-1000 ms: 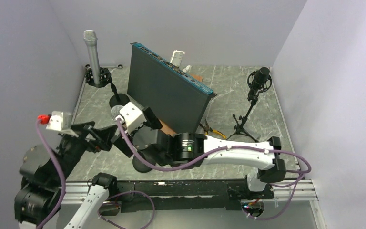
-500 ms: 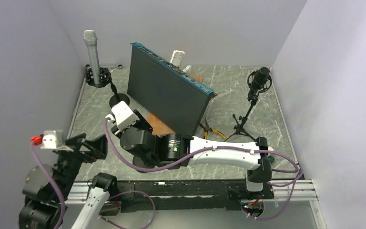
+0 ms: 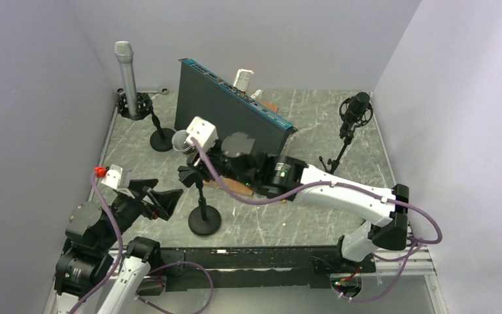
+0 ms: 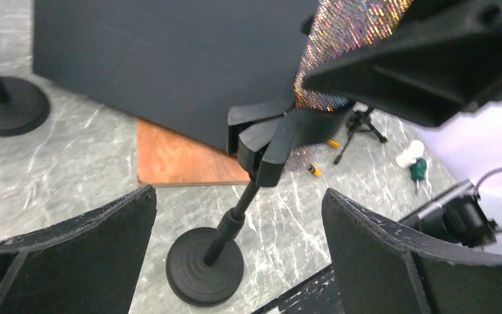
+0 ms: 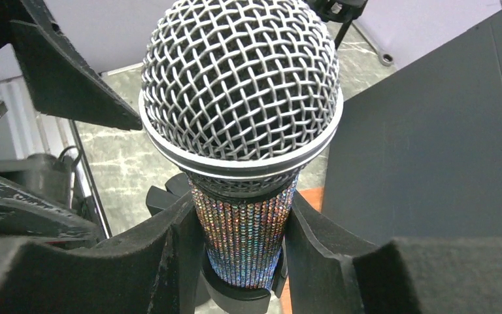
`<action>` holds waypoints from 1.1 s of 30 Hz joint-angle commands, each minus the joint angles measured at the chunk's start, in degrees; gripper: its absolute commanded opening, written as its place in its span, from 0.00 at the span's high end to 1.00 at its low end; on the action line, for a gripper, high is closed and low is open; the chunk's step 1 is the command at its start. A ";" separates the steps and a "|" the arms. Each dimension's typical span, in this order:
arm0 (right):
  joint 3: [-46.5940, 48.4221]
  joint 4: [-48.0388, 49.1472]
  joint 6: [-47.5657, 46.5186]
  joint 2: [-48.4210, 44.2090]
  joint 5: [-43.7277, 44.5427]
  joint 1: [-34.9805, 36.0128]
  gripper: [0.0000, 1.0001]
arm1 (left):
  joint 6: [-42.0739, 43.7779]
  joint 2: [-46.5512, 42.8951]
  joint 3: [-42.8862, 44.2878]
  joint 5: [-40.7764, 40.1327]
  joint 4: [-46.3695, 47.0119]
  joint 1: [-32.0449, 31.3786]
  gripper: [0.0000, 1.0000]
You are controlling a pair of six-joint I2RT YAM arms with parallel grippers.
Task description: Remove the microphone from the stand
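The microphone [image 5: 242, 104] has a silver mesh head and a glittery body. It sits upright in the black clip of the stand [image 3: 204, 222], a short pole on a round base. My right gripper [image 5: 242, 245] is shut on the glittery body just above the clip, with a pad pressed against each side. From above, the right gripper [image 3: 193, 156] is below the mesh head [image 3: 180, 140]. My left gripper [image 4: 238, 216] is open, raised and to the left of the stand's base [image 4: 204, 265], with nothing between its fingers. It appears again as the left gripper [image 3: 163, 199] from above.
A big black box [image 3: 229, 127] stands tilted just behind the stand, over a brown board [image 4: 183, 157]. A silver microphone [image 3: 125, 65] on another stand is at the back left, with a round base [image 3: 163, 140] near it. A studio microphone on a tripod [image 3: 353, 111] stands at the right.
My right arm swung right and back to the microphone, and its jaws closed onto the glittery body. The left arm shifted right towards the stand, still open.
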 commanded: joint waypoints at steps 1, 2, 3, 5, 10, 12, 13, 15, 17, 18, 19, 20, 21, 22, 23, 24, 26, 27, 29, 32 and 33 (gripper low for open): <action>-3.03 0.87 -5.41 -3.84 -19.30 -5.55 1.00 | 5.77 1.93 -3.26 13.23 9.25 0.15 0.01; -3.40 0.83 -5.60 -4.13 -21.51 -6.40 1.00 | 7.35 1.91 -4.12 14.91 10.76 0.15 0.01; -3.74 0.67 -5.72 -4.32 -23.60 -7.32 1.00 | 9.06 1.72 -5.21 16.60 12.41 0.16 0.00; -3.90 -0.02 -5.75 -4.26 -26.90 -8.60 1.00 | 12.53 1.01 -8.65 19.49 17.19 0.20 0.01; -3.17 -1.91 -6.27 -3.50 -29.25 -9.09 1.00 | 17.06 2.13 -11.83 18.37 26.80 0.15 0.01; -3.40 -1.76 -6.13 -3.48 -29.35 -9.16 1.00 | 17.73 3.57 -12.27 19.70 29.52 0.17 0.01; -3.53 -1.58 -6.04 -3.42 -29.34 -9.24 1.00 | 17.79 4.72 -12.38 22.11 30.75 0.20 0.01; -3.51 -1.21 -5.83 -3.34 -29.23 -9.18 1.00 | 17.80 7.84 -12.08 28.06 32.04 0.16 0.05; -3.30 -1.07 -5.54 -3.21 -29.05 -9.17 1.00 | 17.63 11.10 -11.27 33.13 31.69 0.16 0.12; -3.29 -1.06 -5.41 -3.10 -28.96 -9.24 1.00 | 17.62 12.85 -10.92 34.86 31.14 0.15 0.14; -3.27 -1.00 -5.40 -3.09 -28.87 -9.25 1.00 | 17.75 13.83 -10.64 35.94 30.28 0.20 0.16; -3.25 -0.90 -5.47 -3.14 -28.79 -9.30 1.00 | 18.04 14.59 -10.40 36.66 29.18 0.16 0.17; -3.26 -0.91 -5.42 -3.07 -28.76 -9.33 1.00 | 18.38 14.89 -10.23 37.32 28.14 0.15 0.18; -3.20 -0.89 -5.48 -3.08 -28.57 -9.31 1.00 | 18.76 14.84 -10.20 37.48 26.66 0.15 0.17; -3.09 -0.94 -5.56 -3.09 -28.37 -9.33 1.00 | 19.01 14.55 -10.32 37.05 25.66 0.20 0.16; -2.95 -1.09 -5.56 -3.13 -28.23 -9.40 1.00 | 19.48 14.05 -10.43 36.67 24.64 0.17 0.14; -2.53 -1.28 -5.48 -3.07 -28.29 -9.35 1.00 | 19.98 12.88 -10.78 35.54 23.17 0.16 0.12; -2.44 -1.40 -5.49 -3.14 -28.49 -9.36 1.00 | 19.82 12.38 -11.00 34.75 22.86 0.15 0.12; -2.28 -1.41 -5.35 -3.09 -28.73 -9.35 1.00 | 19.30 11.76 -11.40 33.55 23.16 0.15 0.12; -2.04 -1.46 -5.25 -3.03 -28.73 -9.45 1.00 | 18.24 12.23 -11.37 31.80 23.97 0.15 0.19; -1.92 -1.51 -5.14 -2.95 -28.69 -9.40 1.00 | 18.05 12.80 -11.08 31.33 24.00 0.15 0.26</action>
